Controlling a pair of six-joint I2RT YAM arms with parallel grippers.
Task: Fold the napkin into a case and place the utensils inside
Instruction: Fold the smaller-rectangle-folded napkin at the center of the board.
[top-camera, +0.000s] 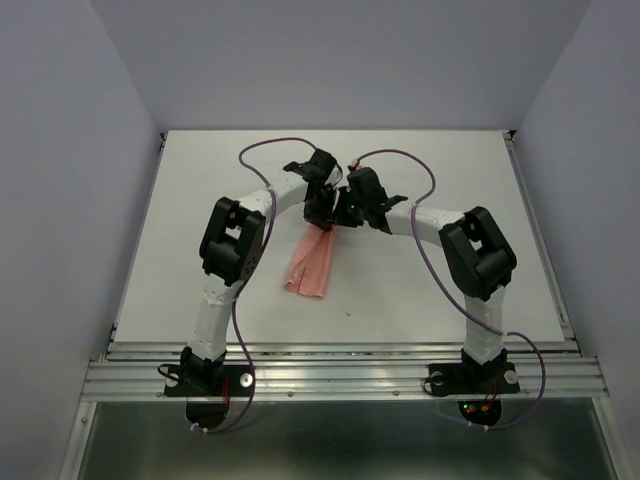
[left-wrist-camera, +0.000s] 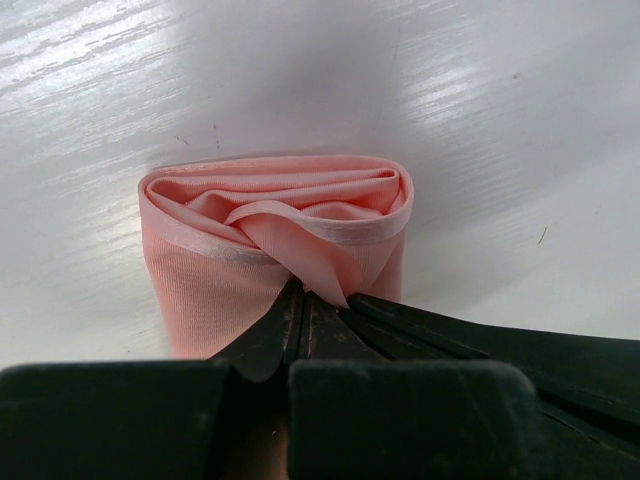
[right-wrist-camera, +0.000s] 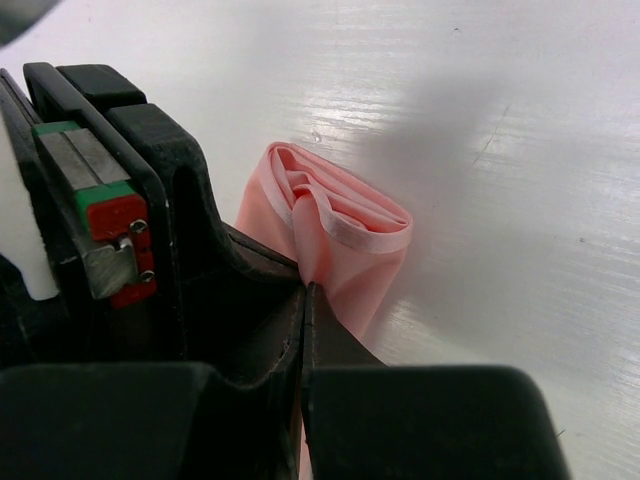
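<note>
The left arm is raised off its base, bent at the elbow and stretched forward and inward. The right arm is folded the mirror way, so the two wrists are held nearly together out front, pretty much nose to nose. The left pincer is angled downward, its jaws pressed flat together, with a fold of the napkin pinched at the tips. Same deal on the right pincer: the jaws are clamped tight and the cloth's edge is nipped between them.
</note>
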